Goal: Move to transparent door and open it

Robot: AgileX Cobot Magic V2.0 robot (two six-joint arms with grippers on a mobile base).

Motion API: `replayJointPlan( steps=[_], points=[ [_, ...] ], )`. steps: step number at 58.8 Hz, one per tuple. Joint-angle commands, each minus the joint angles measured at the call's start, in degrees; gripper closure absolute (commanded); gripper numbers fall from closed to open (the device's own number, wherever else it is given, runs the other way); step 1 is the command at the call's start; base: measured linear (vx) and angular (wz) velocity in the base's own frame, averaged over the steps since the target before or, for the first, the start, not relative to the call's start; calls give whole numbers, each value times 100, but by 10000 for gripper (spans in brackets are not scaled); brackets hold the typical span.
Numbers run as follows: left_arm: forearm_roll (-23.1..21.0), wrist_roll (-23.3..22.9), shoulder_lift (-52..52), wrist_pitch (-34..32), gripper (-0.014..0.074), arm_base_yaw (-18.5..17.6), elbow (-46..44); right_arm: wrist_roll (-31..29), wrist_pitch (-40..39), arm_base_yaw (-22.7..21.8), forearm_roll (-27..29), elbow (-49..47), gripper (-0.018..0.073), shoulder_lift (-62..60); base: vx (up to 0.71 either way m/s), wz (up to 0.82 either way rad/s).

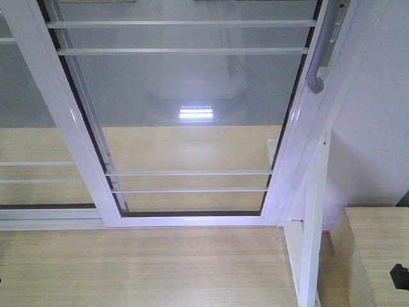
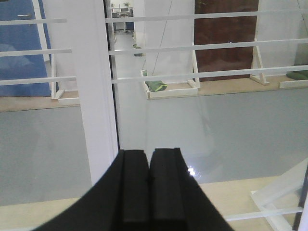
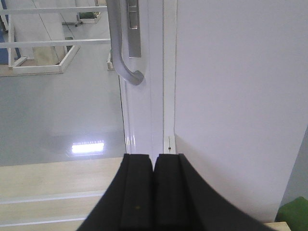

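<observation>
Transparent door (image 1: 192, 96): clear glass in a white frame, filling the middle.
Bars (image 1: 185, 173): thin, white, horizontal, paired high and low.
Handle (image 1: 321, 54): grey, curved, on the right stile at the top.
Left panel (image 1: 25, 128): similar white-framed glass, just beside the door.
Floor (image 1: 140, 268): pale wood planks below the track.
Post (image 1: 312, 243): white, lower right, beside a wooden box (image 1: 377, 249).

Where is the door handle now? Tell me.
The handle is top right in the front view, on the right stile of the door beside the wall; the right wrist view shows it above-left of the shut fingers.
</observation>
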Motion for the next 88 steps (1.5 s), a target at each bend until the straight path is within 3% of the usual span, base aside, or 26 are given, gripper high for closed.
replayJointPlan(
  steps=[1,88],
  points=[
    [-9,-53,-65,-487,602,-23,183,-32,-490,15,-32,64,567,-80,9,2],
    [-9,-53,-11,-485,602,-23,178,-32,-474,9,-32,64,567,-62,4,1]
  ],
)
